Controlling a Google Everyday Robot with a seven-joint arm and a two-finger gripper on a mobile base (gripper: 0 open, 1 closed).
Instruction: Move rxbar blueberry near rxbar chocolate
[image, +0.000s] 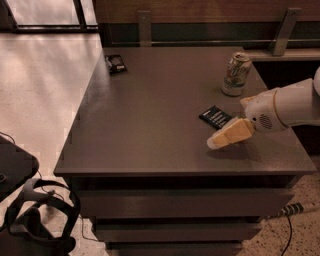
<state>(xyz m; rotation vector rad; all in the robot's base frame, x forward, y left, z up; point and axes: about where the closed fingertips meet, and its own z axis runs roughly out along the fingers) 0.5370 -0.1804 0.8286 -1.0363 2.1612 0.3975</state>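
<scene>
The rxbar blueberry (216, 116), a flat navy-blue wrapper with white lettering, lies on the grey table (150, 125) right of centre. The rxbar chocolate (115, 62), a darker black wrapper, lies at the table's far left corner. My gripper (220, 140), with tan fingers, hangs low over the table just in front of and right of the blueberry bar, its tip partly overlapping the bar's near end. It holds nothing that I can see. The white arm reaches in from the right edge.
A silver and green drink can (235, 74) stands upright behind the blueberry bar, near the right rear. A wall with metal posts runs behind the table. A black headset (35, 220) and cables lie on the floor at the lower left.
</scene>
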